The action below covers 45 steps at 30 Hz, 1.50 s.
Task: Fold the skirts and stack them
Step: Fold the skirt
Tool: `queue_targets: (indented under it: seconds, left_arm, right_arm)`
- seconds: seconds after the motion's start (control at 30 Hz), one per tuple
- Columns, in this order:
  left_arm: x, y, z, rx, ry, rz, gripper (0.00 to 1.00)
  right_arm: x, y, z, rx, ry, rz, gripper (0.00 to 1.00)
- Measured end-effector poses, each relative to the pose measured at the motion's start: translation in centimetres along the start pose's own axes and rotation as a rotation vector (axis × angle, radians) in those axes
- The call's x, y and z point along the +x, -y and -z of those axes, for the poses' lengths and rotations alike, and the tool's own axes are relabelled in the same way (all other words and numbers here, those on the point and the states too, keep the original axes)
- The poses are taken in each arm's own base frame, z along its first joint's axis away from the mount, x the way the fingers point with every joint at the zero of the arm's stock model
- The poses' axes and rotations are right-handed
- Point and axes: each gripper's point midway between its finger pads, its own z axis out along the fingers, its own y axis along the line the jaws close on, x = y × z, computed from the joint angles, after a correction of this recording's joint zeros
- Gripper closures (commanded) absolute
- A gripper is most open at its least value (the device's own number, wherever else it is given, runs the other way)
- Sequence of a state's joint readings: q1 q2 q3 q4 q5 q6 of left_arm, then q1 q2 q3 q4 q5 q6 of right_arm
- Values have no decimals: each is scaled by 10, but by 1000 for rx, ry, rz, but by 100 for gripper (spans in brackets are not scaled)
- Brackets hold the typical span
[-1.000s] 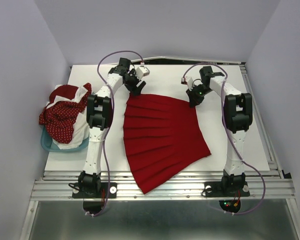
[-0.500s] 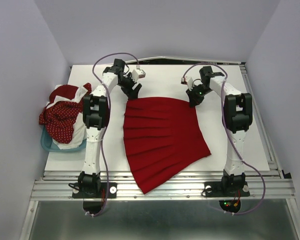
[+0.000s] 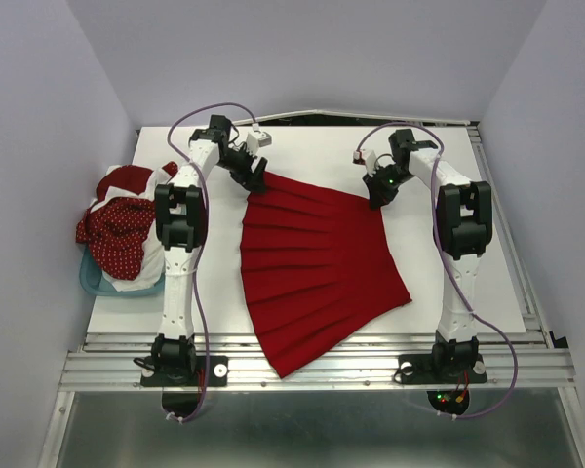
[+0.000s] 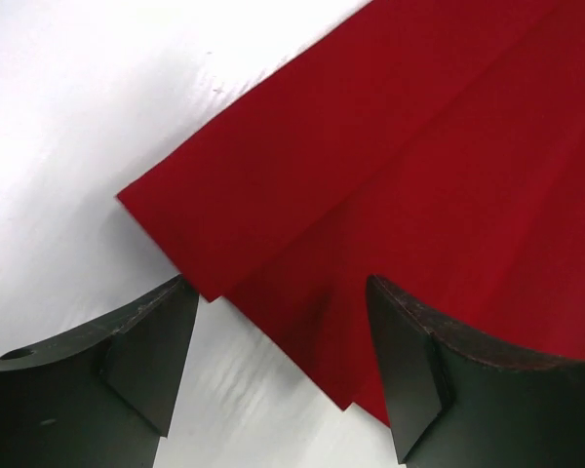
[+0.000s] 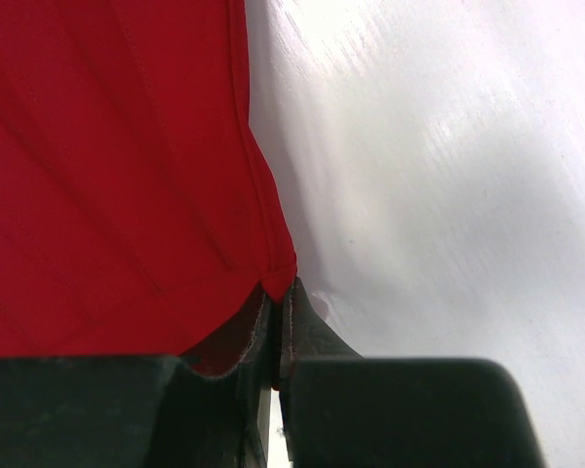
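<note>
A white tabletop (image 3: 497, 283) is enclosed on three sides by plain pale-lavender walls (image 3: 302, 49). An aluminium rail frame (image 3: 351, 369) borders its near edge. Lighting is even and diffuse.

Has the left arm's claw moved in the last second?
Yes. The left gripper shifted a little and turned, its fingers open astride a corner of the red skirt.

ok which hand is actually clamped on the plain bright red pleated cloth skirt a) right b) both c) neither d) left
a: the right hand is shut on one corner of the plain bright red pleated cloth skirt, while the left hand has its fingers apart astride the other corner.
</note>
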<state>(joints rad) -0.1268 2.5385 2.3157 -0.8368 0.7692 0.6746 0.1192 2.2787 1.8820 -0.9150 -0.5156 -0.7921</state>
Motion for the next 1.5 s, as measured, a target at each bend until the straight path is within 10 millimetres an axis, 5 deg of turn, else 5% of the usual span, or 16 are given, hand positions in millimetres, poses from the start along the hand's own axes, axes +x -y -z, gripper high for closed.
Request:
queue_targets:
  seconds: [0.4, 0.9, 1.1, 1.33, 1.5]
  left_arm:
    - [-1, -4, -9, -19, 11, 53, 22]
    - [-18, -53, 7, -170, 166, 277, 25]
    - [-18, -36, -11, -128, 148, 268, 43]
    - [-12, -12, -28, -54, 113, 275, 94]
    - [-14, -19, -24, -78, 123, 320, 100]
  right_arm:
    - [0, 0, 0, 0, 0, -3, 99]
    - [0, 0, 0, 0, -1, -4, 99]
    - [0, 0, 0, 0, -1, -4, 99]
    - [0, 0, 0, 0, -1, -5, 99]
    - [1, -3, -2, -5, 7, -30, 99]
